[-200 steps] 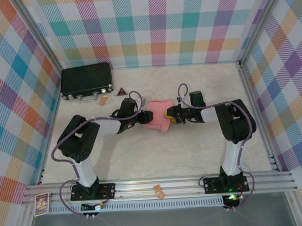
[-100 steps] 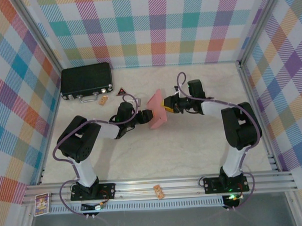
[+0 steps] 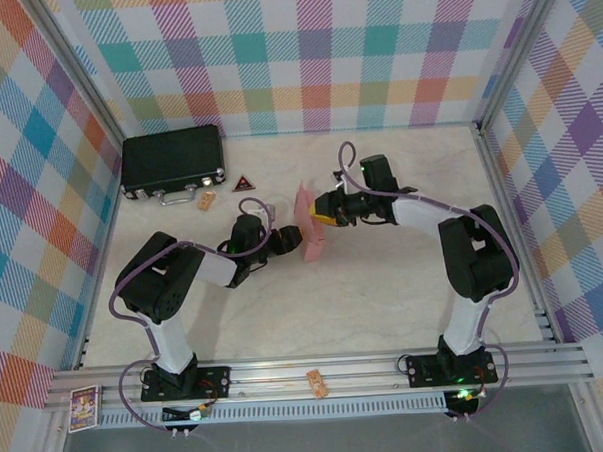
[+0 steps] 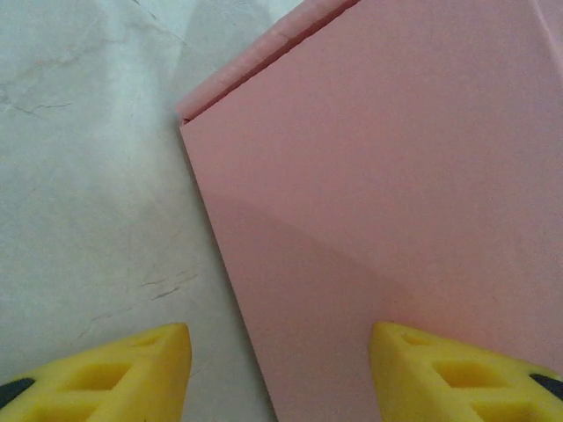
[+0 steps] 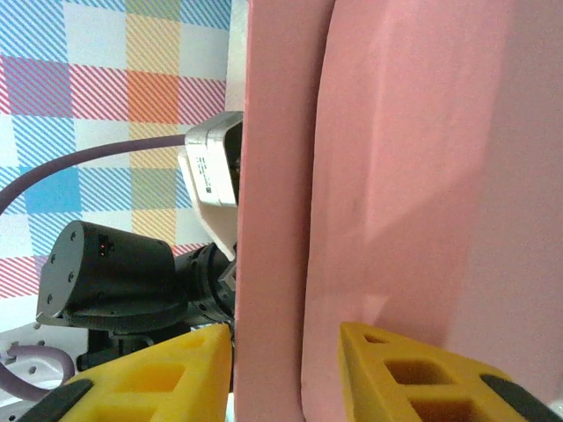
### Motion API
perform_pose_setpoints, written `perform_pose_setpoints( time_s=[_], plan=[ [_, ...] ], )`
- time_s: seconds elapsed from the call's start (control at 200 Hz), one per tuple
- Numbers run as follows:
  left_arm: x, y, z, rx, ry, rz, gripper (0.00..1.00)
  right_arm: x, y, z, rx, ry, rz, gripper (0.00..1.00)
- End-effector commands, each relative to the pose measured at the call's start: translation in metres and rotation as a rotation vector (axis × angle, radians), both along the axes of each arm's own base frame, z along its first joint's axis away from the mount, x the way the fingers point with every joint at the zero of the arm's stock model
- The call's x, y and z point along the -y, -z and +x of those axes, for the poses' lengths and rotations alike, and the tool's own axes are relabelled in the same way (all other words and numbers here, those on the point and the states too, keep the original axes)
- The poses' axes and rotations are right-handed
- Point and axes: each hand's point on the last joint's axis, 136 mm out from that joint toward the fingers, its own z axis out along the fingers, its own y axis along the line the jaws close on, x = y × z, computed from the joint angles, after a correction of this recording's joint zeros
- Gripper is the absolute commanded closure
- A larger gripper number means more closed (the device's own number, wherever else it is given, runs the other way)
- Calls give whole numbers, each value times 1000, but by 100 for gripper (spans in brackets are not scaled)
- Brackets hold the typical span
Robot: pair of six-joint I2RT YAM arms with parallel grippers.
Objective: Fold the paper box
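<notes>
I have the box (image 3: 309, 229) held up on edge.
Beside the box, my right claw (image 3: 321, 212) is part open at its edge; my left claw (image 3: 289, 241), just left of the box, stands apart astride its edge.

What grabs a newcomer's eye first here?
The pink box, standing on edge at the centre, with the right gripper part open at its edge and the left gripper open beside it. Then the loud checked walls all round, and the black case in the far left corner.
</notes>
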Motion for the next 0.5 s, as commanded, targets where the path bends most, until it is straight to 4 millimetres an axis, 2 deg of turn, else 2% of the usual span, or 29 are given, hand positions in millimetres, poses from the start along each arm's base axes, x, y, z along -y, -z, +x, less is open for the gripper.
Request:
perform_pose_setpoints(
  time_s=[0.0,0.225,0.33,0.405,0.495],
  plan=[
    [-11,0,6,15,-35,24,43,-1,-7,-2,30,-13,-30,61],
    [-25,-19,8,57,-40,86,41,14,-26,-3,120,47,-126,54],
    [-33,-27,7,76,-45,145,40,28,-31,1,154,99,-181,54],
    [-43,-32,11,80,-80,196,39,43,-24,7,153,161,-232,55],
    [-60,-30,22,45,-169,261,41,58,0,12,126,201,-336,58]
  ],
)
